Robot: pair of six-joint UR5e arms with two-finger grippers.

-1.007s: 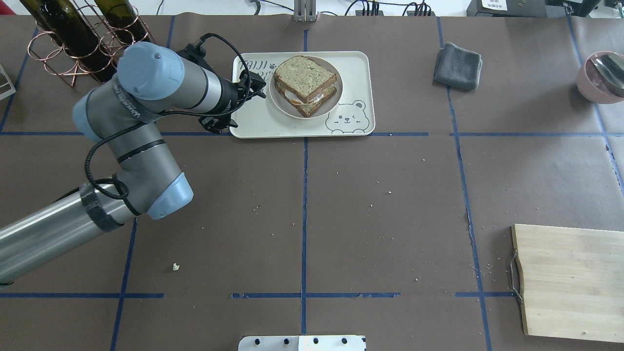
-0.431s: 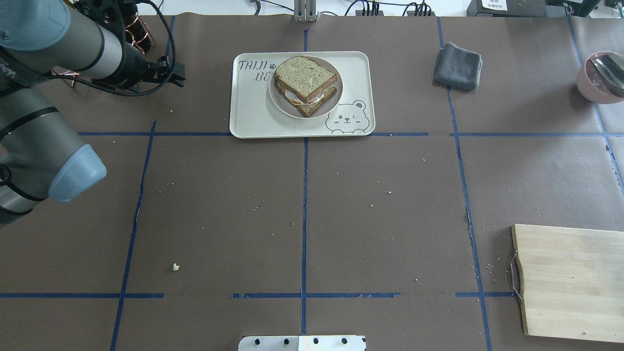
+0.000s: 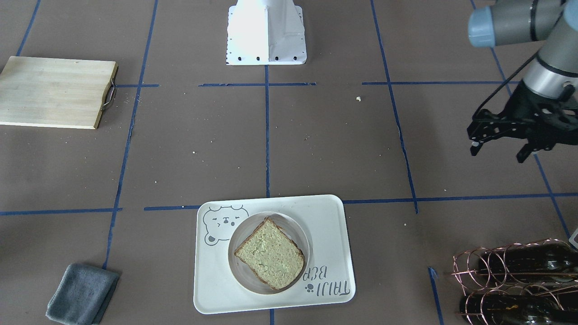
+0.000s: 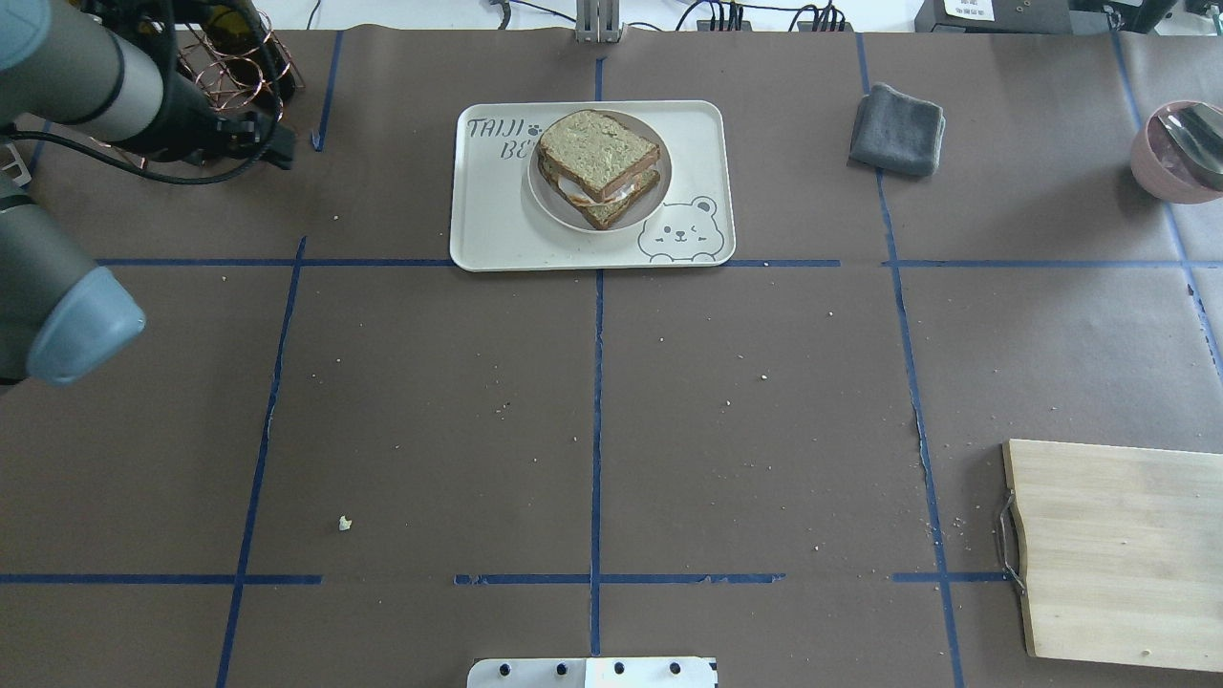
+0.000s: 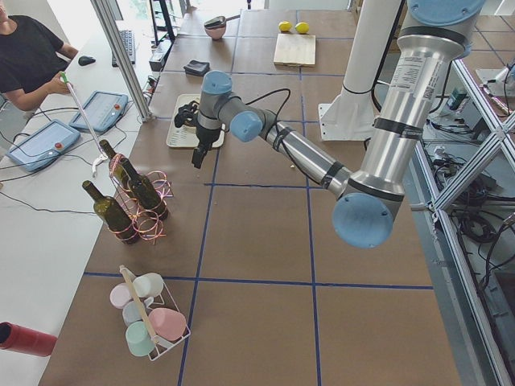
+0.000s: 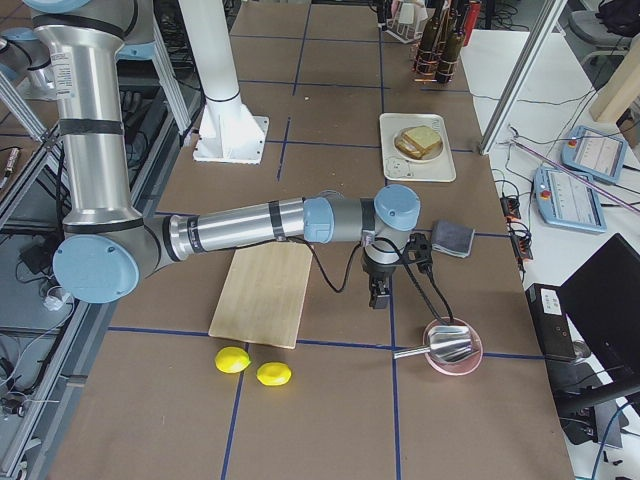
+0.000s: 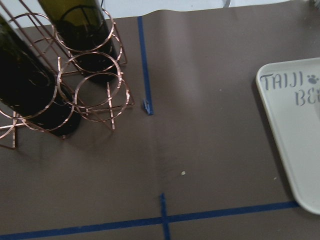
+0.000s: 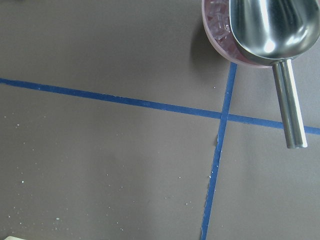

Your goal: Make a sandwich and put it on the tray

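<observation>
From across the table, the left claw [image 3: 496,151] hangs above bare paper, jaws spread wide with nothing between them. The sandwich [image 3: 271,255] sits on a plate [image 3: 235,271] on the tray [image 3: 334,216], well away from that claw.

From overhead, the left claw [image 4: 270,143] is just beside the bottle rack [image 4: 225,72], and the sandwich [image 4: 597,158] is well off on its other side.

From the right end of the table, the right claw [image 6: 380,290] hovers near a bowl [image 6: 455,352], far from the tray [image 6: 415,165]. It is spread wide.

The left wrist camera shows only the rack [image 7: 75,85] and a tray corner [image 7: 290,150], with no fingers in sight. The right wrist camera shows a scoop [image 8: 270,30].

To my eye the job looks done. The next move calls only for parking both arms, and the left one should mind the rack.
</observation>
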